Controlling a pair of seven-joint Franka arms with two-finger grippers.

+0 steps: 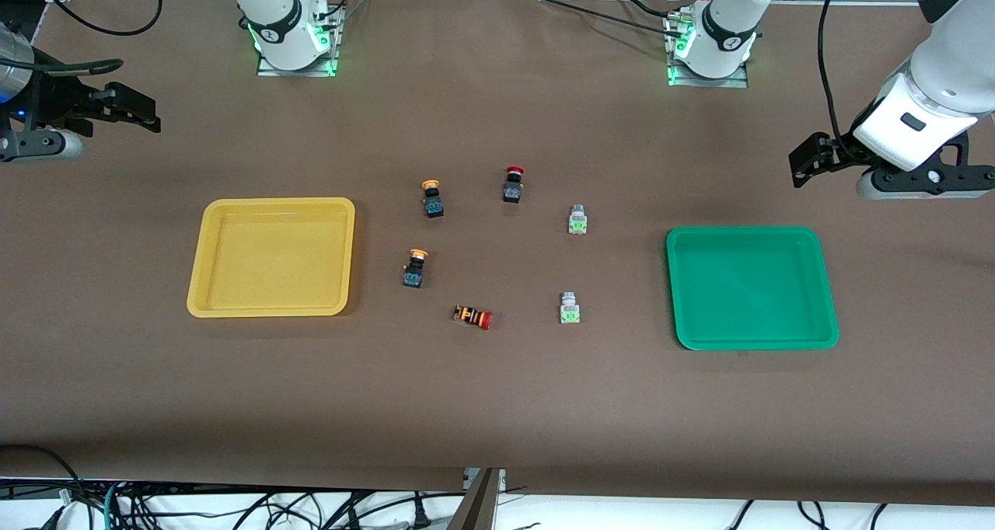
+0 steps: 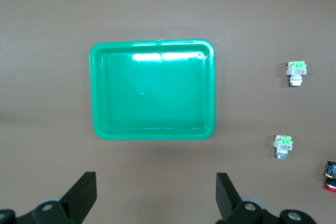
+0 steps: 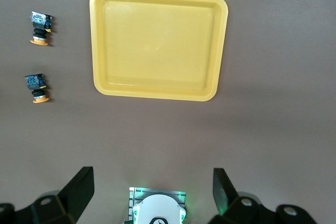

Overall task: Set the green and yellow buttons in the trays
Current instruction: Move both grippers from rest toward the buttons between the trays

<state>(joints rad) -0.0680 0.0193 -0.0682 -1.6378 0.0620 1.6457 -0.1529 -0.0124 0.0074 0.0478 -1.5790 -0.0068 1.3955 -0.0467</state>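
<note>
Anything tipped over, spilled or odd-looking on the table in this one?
Yes: the orange-bodied switch with a red cap lies on its side, nearest the front camera among the switches, and the others lie on their sides too. Both trays, yellow and green, sit flat and hold nothing. No spill or damage shows.

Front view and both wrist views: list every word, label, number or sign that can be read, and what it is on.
No text can be read.
Round dark badges on the right arm's base and the left arm's base: too small to read.
Green buttons: pale marks on the faces, illegible.
Yellow tray and green tray: no marking.
</note>
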